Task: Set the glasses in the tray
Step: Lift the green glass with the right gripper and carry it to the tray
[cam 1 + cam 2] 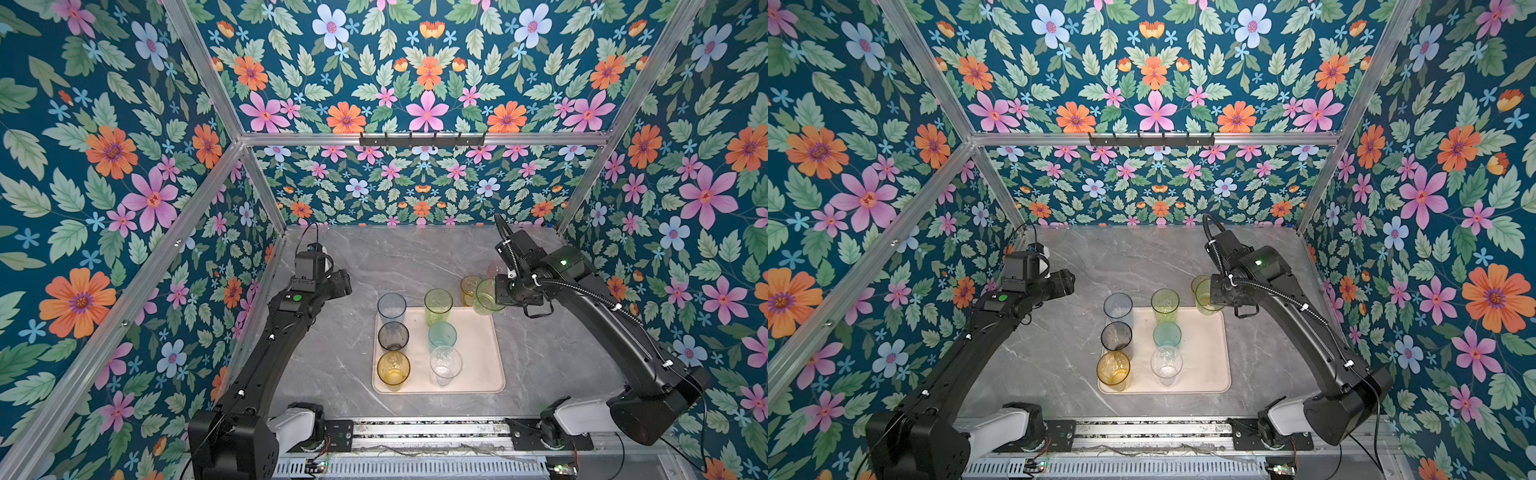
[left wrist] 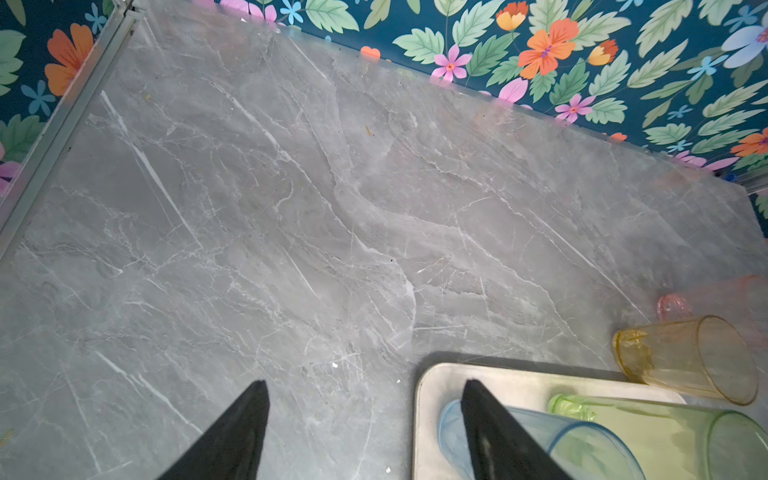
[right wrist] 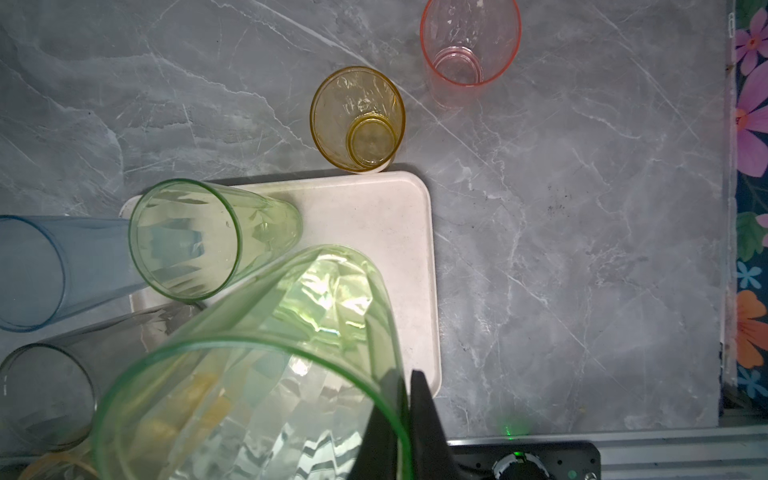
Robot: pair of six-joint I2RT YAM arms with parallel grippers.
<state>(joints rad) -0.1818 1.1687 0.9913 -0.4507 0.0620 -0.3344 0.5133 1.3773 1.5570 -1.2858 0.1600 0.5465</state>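
6 glasses (image 1: pixel 393 336) upright in tray (image 1: pixel 478 370), frame centre. Right gripper (image 3: pixel 404 376) pinches green glass (image 1: pixel 488 297) by rim, above tray's upper-right corner. Yellow glass (image 3: pixel 357 118), pink glass (image 3: pixel 469 41) left on table (image 1: pixel 415 257). Left gripper (image 2: pixel 365 381) spread wide, empty.

Grey marble tabletop (image 1: pixel 332 257): beige tray (image 1: pixel 478 357) near front; amber tumbler (image 3: pixel 357 118), pink tumbler (image 3: pixel 469 41) upright beyond tray's far edge.

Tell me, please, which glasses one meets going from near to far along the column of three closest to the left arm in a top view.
amber glass → smoke-grey glass → blue glass
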